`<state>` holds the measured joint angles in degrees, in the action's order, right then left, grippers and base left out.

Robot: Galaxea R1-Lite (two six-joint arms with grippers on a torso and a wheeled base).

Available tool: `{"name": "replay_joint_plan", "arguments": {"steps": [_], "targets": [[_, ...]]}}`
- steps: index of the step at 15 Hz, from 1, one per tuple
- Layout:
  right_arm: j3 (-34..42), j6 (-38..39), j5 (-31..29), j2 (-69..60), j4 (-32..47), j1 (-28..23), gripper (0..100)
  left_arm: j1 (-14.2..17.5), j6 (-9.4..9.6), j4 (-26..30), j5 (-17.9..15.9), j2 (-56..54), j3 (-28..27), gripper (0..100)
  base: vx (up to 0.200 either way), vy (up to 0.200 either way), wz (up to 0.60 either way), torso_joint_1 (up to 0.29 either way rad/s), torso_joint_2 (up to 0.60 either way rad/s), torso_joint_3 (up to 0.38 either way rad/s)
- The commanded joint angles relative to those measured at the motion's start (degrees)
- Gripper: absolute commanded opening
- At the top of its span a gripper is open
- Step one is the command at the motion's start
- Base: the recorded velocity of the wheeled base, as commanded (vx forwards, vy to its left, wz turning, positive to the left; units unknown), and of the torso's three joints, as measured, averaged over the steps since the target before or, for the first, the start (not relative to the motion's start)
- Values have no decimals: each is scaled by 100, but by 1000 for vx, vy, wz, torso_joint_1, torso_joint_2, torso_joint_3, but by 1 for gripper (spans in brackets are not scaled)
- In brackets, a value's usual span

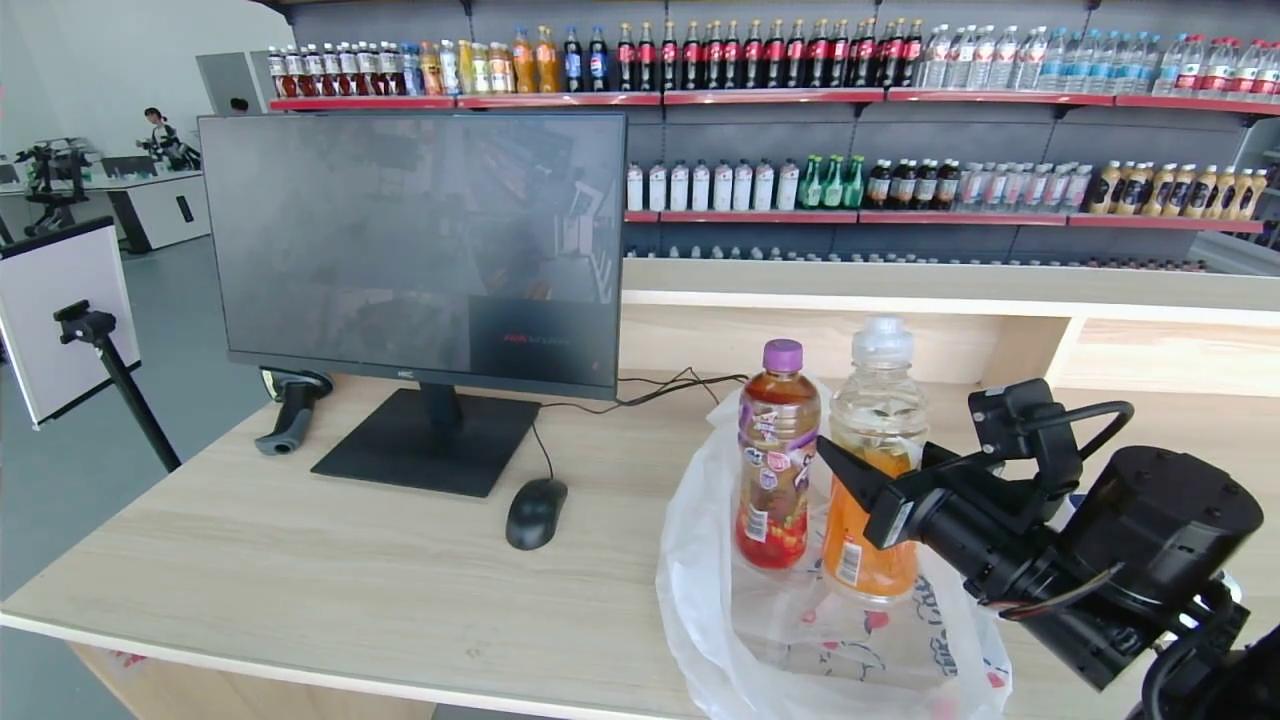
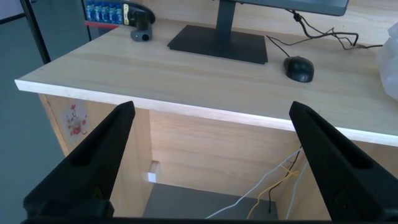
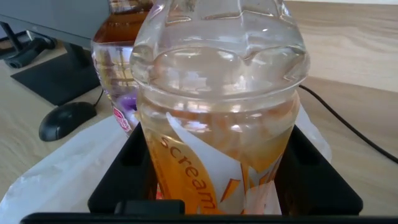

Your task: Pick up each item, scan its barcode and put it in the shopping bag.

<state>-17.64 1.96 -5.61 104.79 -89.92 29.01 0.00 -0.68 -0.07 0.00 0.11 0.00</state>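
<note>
An orange drink bottle [image 1: 878,440] with a clear cap stands inside the white plastic shopping bag [image 1: 800,640] on the wooden counter. My right gripper [image 1: 872,482] is shut on its lower body, one finger on each side [image 3: 127,171]. In the right wrist view the orange drink bottle [image 3: 217,124] stands between the jaws, over the bag [image 3: 56,174]. A red tea bottle [image 1: 778,460] with a purple cap stands upright in the bag just to its left. My left gripper [image 2: 208,162] is held level and open in front of the counter, holding nothing.
A monitor [image 1: 420,250] stands on the counter's left half, a black mouse [image 1: 535,512] in front of it and a handheld barcode scanner [image 1: 290,410] at its left. Cables run behind the bag. Shelves of drinks [image 1: 900,130] line the back wall.
</note>
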Motion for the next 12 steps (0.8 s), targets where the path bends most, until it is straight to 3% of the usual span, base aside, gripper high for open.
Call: {"name": "replay_joint_plan", "arguments": {"steps": [1,12], "targets": [[-29,-3,-11,33,-8,-1,0,0,-2,-1,0,-2,0,100,0,0,0,0,0,0],[481,67,-28,-126,-8,-10,0,0,-11,-1,0,-2,0,100,0,0,0,0,0,0]]}}
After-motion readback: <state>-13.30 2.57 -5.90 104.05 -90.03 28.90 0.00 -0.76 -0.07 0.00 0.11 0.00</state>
